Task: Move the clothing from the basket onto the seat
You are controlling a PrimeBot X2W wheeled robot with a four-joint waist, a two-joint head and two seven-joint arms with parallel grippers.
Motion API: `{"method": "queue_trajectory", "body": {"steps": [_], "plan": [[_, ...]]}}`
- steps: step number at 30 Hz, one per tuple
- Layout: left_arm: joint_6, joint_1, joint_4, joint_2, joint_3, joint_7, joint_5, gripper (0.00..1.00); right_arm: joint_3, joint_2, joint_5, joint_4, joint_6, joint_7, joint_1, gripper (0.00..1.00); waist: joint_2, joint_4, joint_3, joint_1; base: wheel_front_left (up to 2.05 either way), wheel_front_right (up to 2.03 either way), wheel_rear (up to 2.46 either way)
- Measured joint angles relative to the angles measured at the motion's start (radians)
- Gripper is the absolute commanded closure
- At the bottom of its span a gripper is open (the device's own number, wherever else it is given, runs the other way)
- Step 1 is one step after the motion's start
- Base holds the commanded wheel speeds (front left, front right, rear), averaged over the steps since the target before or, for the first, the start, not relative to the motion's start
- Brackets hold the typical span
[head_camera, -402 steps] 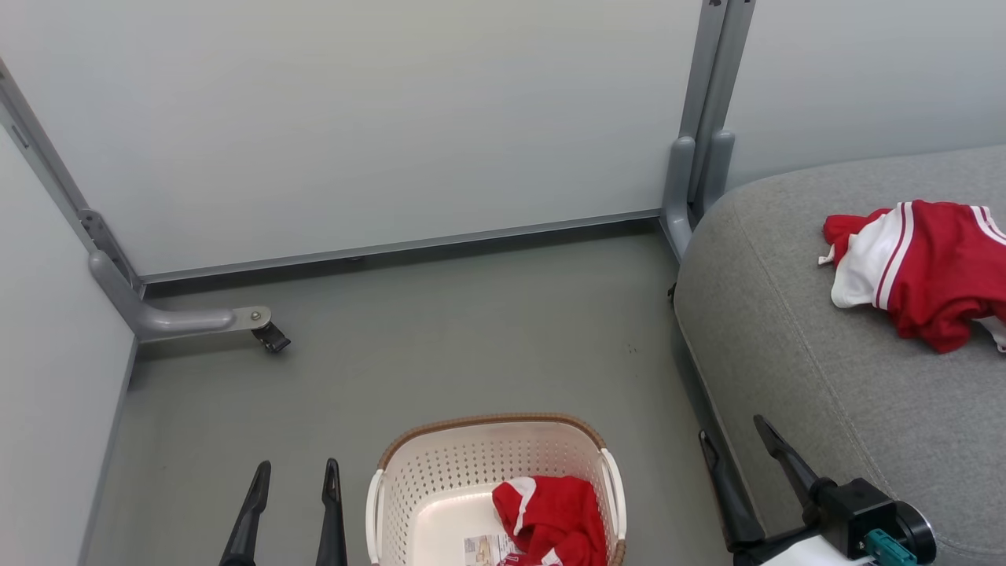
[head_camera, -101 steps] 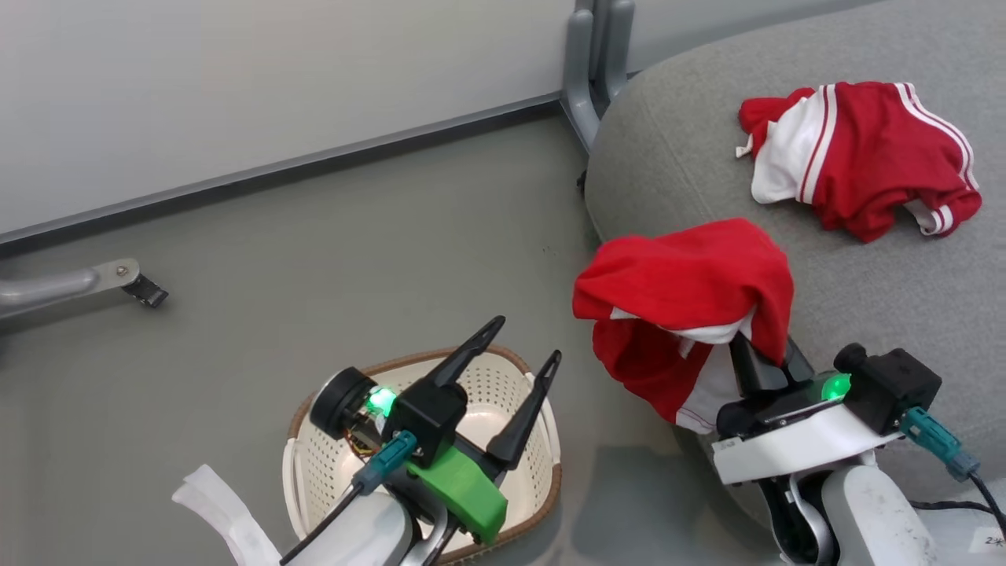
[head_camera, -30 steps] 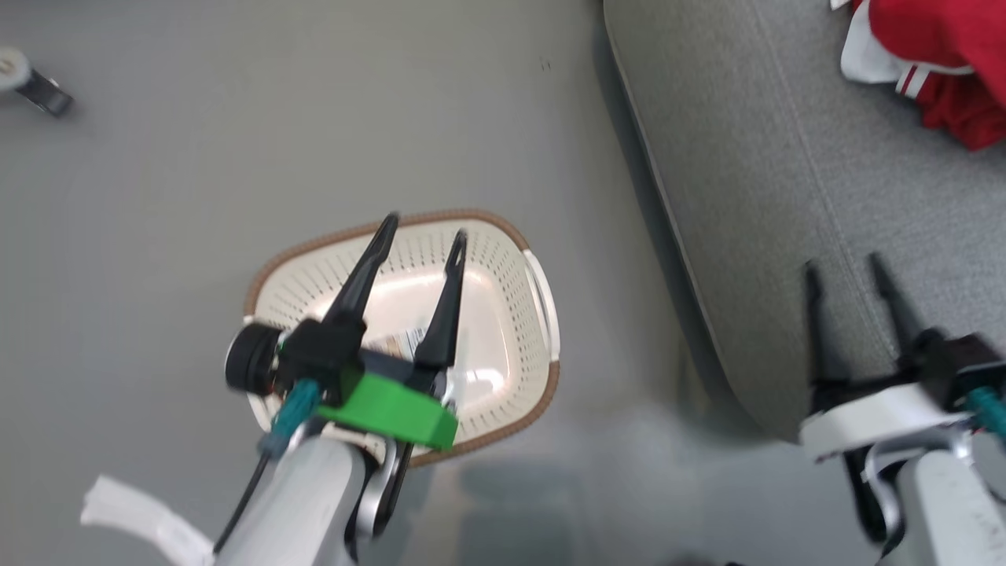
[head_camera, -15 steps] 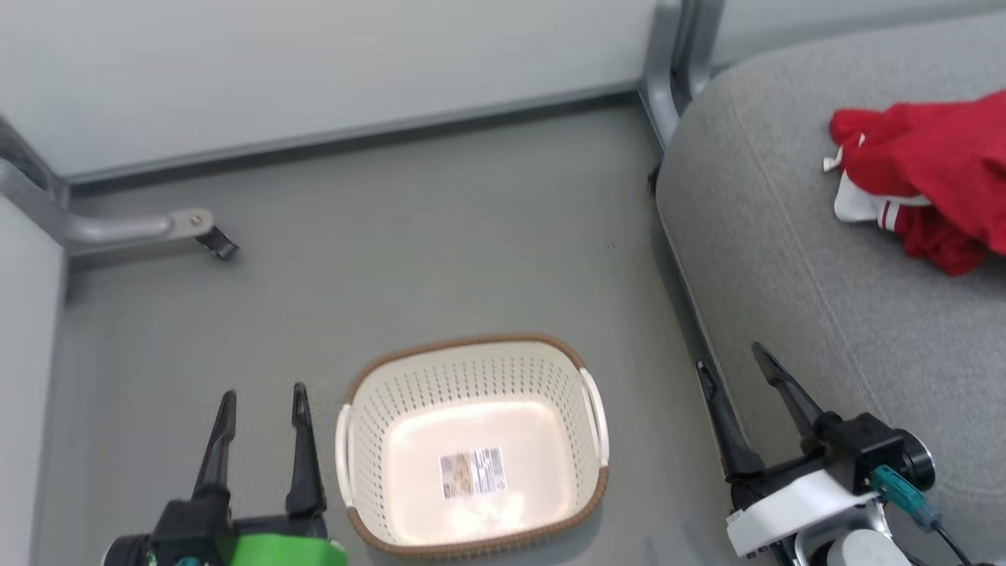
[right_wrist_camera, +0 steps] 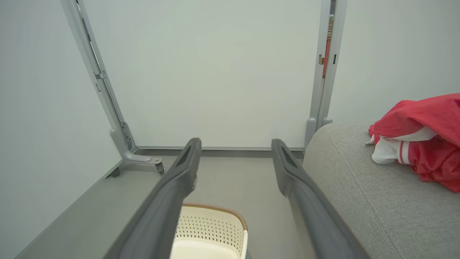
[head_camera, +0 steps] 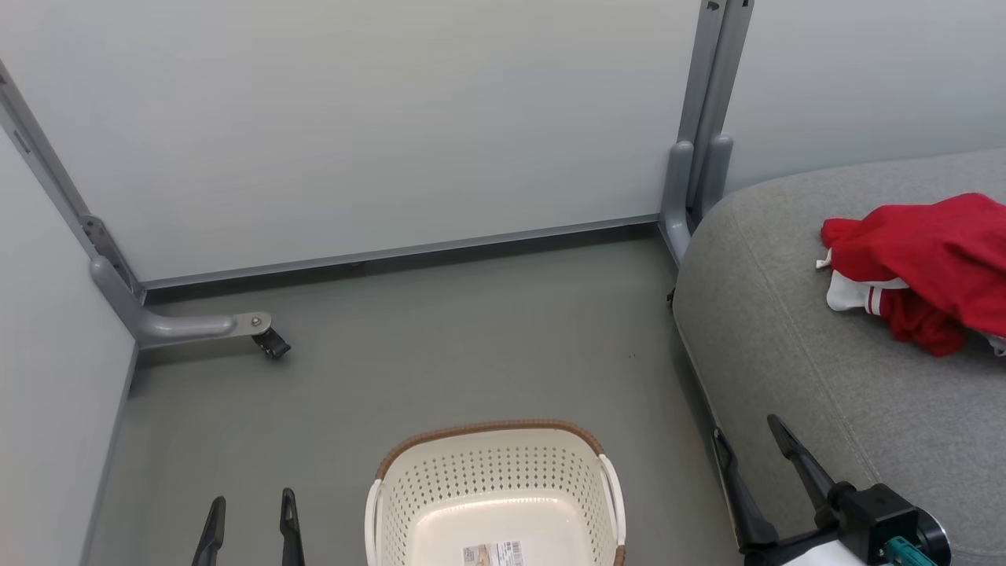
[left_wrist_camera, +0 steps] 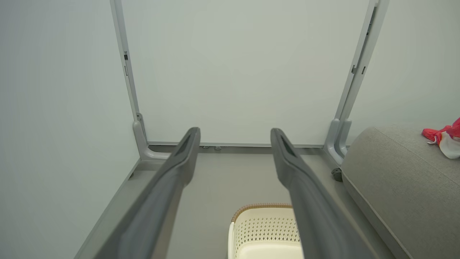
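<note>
Left jaws and right jaws stand spread wide, empty, flanking the basket (head_camera: 491,472).

the red clothing (head_camera: 935,251) once in the basket (head_camera: 487,472) now lies piled on the seat (head_camera: 786,354).

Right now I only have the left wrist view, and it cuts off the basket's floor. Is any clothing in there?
Observer: In the head view the basket floor shows a paper label and no red fabric, though its near end is out of frame.
Operator: Is the pile well onto the seat?
Observer: The right wrist view shows the clothing heaped on top of the seat, set back from the edge nearest the basket.
Operator: Where is the right pincer?
Observer: In the head view the right pincer is open and holding nothing, near the seat's edge, right of the basket.
</note>
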Motion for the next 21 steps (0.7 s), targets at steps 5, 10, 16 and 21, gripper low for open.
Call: {"method": "queue_trajectory", "body": {"steps": [5,10,16,21], "plan": [[-0.003,0.016,0.002,0.000,-0.009,0.000,0.025,0.00,-0.009,0.003,0.000,0.004,0.000,0.000,0.018,0.00,0.0000,-0.008,-0.033,0.0000,0.00,0.00,0.00],[-0.004,0.016,0.003,0.000,-0.008,0.000,0.026,0.00,-0.014,0.004,0.001,0.005,0.000,0.000,0.020,0.00,0.0000,-0.010,-0.044,0.0000,0.00,0.00,0.00],[-0.005,0.016,0.037,-0.001,-0.011,0.000,0.026,1.00,-0.018,0.008,0.001,0.038,0.000,0.000,0.029,1.00,0.0000,-0.008,-0.047,0.0000,0.00,0.00,0.00],[-0.005,0.015,0.055,-0.001,-0.011,0.011,-0.042,1.00,-0.019,0.009,0.069,0.057,0.000,0.012,0.037,1.00,0.0000,-0.008,-0.042,0.0000,0.00,0.00,0.00]]}}
